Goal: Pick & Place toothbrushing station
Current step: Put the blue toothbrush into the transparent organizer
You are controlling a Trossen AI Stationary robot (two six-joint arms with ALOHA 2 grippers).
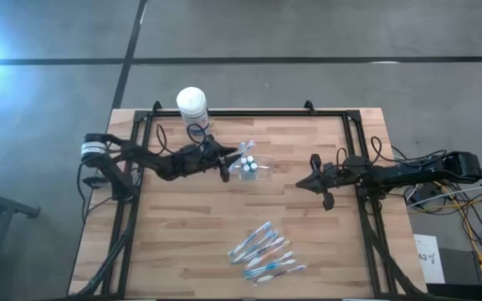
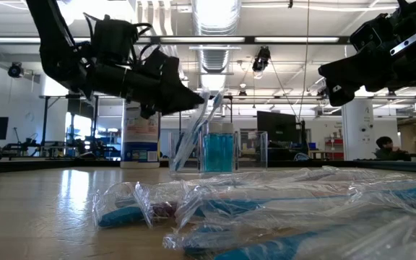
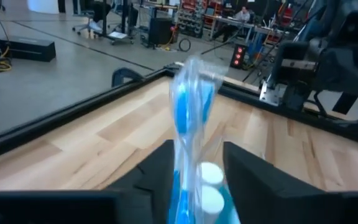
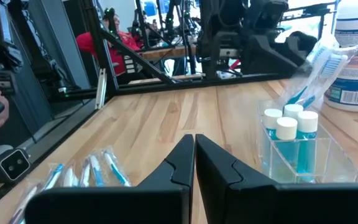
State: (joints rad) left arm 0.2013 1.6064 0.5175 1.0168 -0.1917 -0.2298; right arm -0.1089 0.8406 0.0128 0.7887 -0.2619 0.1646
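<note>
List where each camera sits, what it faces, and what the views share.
High: overhead, straight down; both arms, clear cup, loose toothbrushes.
Low: table height, level across wrapped toothbrushes toward the cup.
Left wrist: past the left gripper, open around a wrapped toothbrush.
Right wrist: past the shut right gripper toward the cup.
Shared: all four show the cup.

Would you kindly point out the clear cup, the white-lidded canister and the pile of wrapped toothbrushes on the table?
clear cup (image 4: 328,158): right wrist view, on its clear front wall.
white-lidded canister (image 1: 192,100): high view, on its white lid.
pile of wrapped toothbrushes (image 1: 264,252): high view, middle of the pile.
</note>
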